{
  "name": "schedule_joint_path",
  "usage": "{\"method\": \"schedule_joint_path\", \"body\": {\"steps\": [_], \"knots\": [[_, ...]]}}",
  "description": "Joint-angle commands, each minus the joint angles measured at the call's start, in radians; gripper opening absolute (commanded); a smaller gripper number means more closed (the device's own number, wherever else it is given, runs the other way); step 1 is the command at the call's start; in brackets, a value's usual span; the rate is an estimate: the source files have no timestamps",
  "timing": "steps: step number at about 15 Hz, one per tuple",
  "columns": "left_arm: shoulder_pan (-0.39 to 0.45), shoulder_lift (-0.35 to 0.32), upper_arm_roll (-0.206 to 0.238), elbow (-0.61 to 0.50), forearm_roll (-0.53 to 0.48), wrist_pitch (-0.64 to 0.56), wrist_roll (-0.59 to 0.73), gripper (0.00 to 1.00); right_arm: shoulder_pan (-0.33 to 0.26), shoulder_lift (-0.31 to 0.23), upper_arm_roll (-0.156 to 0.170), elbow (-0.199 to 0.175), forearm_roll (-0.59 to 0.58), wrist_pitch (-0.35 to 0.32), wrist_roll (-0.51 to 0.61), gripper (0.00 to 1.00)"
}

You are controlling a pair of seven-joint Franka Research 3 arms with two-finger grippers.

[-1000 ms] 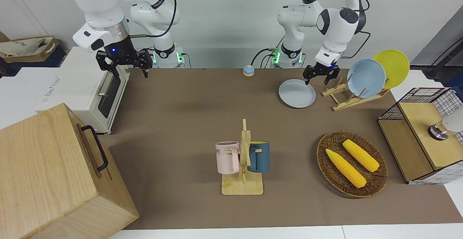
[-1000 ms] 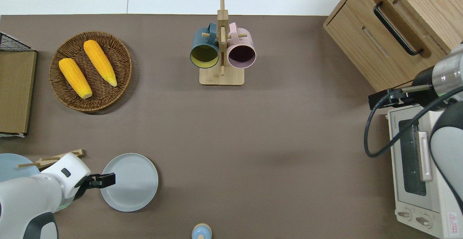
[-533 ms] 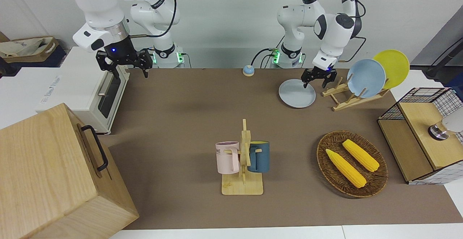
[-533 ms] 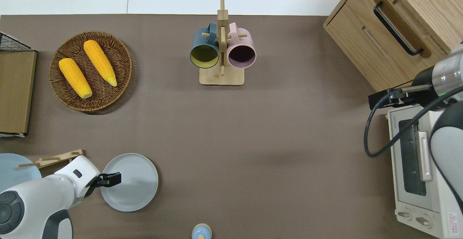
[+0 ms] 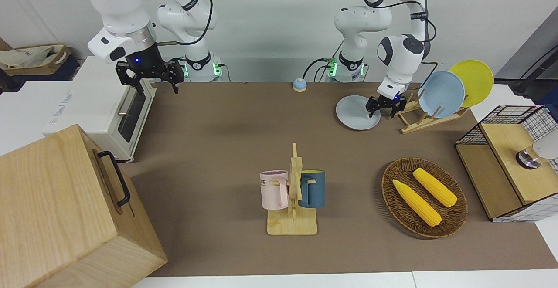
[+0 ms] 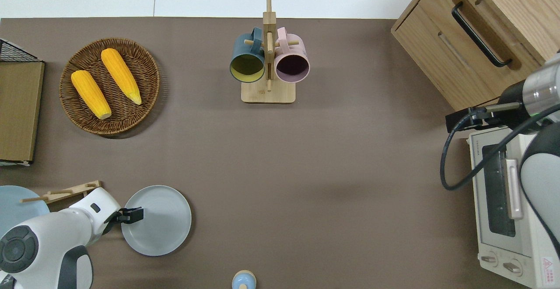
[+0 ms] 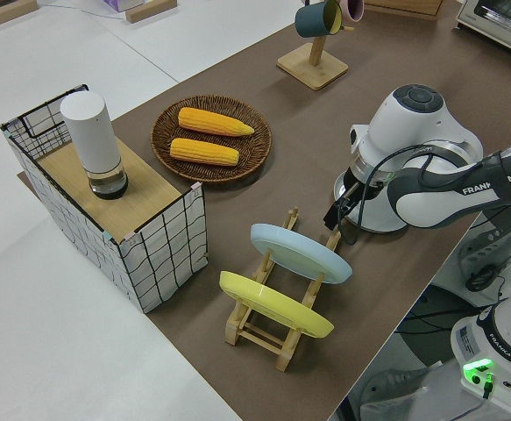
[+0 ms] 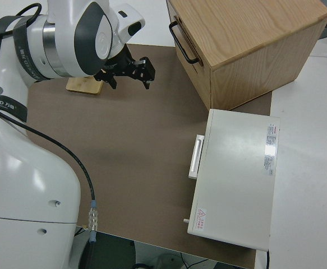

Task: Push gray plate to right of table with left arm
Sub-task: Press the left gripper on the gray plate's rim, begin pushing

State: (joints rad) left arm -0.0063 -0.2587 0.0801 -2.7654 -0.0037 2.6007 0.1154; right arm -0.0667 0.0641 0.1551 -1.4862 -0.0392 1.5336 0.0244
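Left arm's small black two-finger pincer (image 6: 131, 215) is down low at the edge of the small round pale bluish-gray plate (image 6: 159, 220), about its 9 o'clock in the overhead view, the side toward the left arm's end of the counter. Fingers look spread apart, nothing held. Whether a fingertip already touches the rim, can't tell.

Plate lies flat on the brown-matted counter (image 6: 306, 171), close to the robots' edge. Small blue-domed bell (image 6: 243, 280) at its 4 o'clock, a shade nearer the robots. Wooden dish rack (image 5: 429, 116) with an upright sky-blue plate (image 5: 441, 94) and a yellow plate (image 5: 471, 82) sits just beside the pincer, toward the left arm's end.

Step in hand, my read: lining up to grip the plate's rim, fingers not yet closed. Plate still sits at the left arm's end.

Next move calls for lowering the open fingers to the plate's rim and closing them on it. Path looks open mid-counter.

Farther out: wicker basket (image 6: 148, 105) with two corn cobs at 11 o'clock, mug stand (image 6: 268, 93) at 1 o'clock. Right arm is parked.
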Motion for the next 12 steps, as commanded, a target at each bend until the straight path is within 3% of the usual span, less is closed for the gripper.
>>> {"method": "schedule_joint_path", "body": {"steps": [1, 2, 4, 9, 12], "knots": [[0.002, -0.004, -0.005, -0.014, 0.016, 0.022, 0.006, 0.99, -0.001, -0.006, 0.000, 0.001, 0.007, -0.010, 0.003, 0.983], [-0.003, -0.004, -0.005, -0.014, 0.016, 0.022, 0.000, 0.98, -0.001, -0.006, 0.000, 0.001, 0.007, -0.010, 0.003, 0.983], [-0.007, 0.001, -0.005, -0.013, 0.016, 0.024, -0.007, 0.85, -0.001, -0.006, 0.000, 0.001, 0.007, -0.010, 0.003, 0.983], [-0.009, 0.009, -0.022, -0.010, 0.014, 0.029, -0.013, 0.25, -0.001, -0.006, 0.000, 0.001, 0.007, -0.010, 0.003, 0.983], [-0.011, 0.013, -0.025, -0.005, 0.014, 0.029, -0.016, 0.00, -0.001, -0.006, 0.000, 0.001, 0.007, -0.010, 0.003, 0.983]]}}
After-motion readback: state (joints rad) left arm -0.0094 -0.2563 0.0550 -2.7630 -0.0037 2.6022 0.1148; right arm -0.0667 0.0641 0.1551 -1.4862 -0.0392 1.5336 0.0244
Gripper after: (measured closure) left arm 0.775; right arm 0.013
